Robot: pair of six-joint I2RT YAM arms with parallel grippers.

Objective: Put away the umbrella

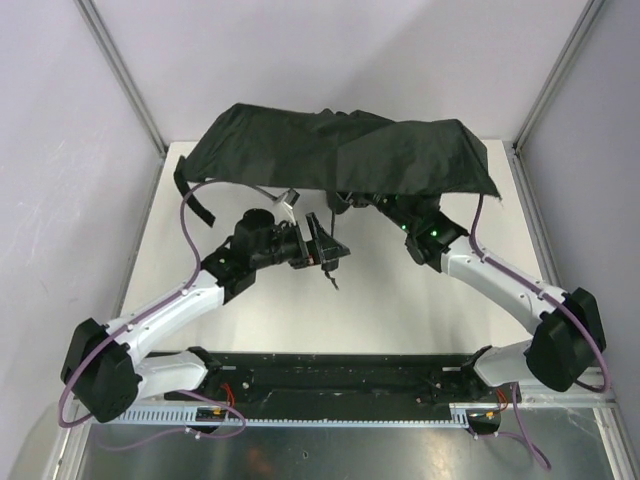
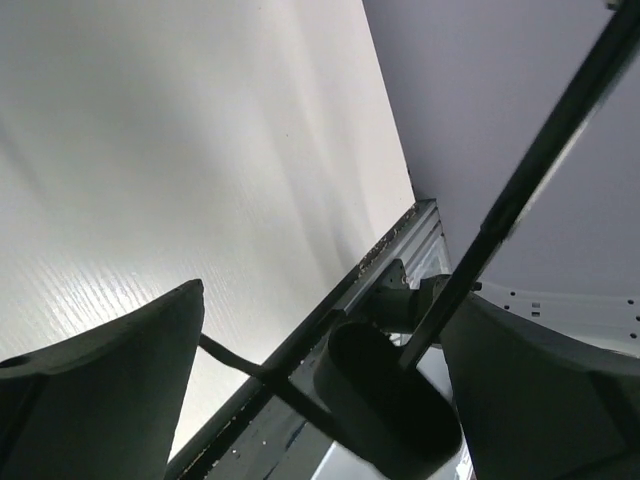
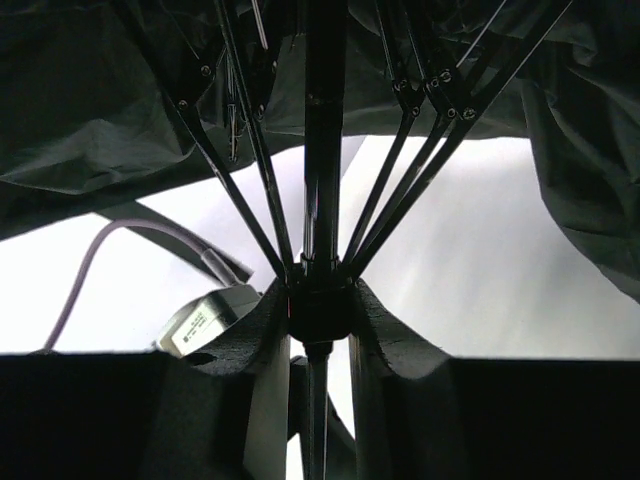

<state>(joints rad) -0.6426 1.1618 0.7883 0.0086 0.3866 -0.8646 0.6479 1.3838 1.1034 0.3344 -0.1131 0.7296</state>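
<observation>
The black umbrella's canopy (image 1: 340, 150) hangs half open over the back of the table, with a closing strap (image 1: 190, 195) dangling at its left. My right gripper (image 3: 318, 300) reaches under the canopy and is shut on the runner hub (image 3: 318, 312), where the ribs meet the shaft (image 3: 322, 120). In the top view its fingers are hidden under the fabric. My left gripper (image 1: 322, 248) is open. The knob handle (image 2: 390, 400) lies between its fingers (image 2: 100, 380), close to the right one. The thin shaft (image 2: 520, 190) runs up and right, and the wrist strap (image 2: 230, 360) trails left.
The white table (image 1: 380, 300) is walled in by grey panels and aluminium posts (image 1: 120, 70). A black base plate (image 1: 340, 375) runs along the near edge. My left arm's purple cable (image 3: 100, 250) and its wrist camera (image 3: 205, 320) show beneath the canopy.
</observation>
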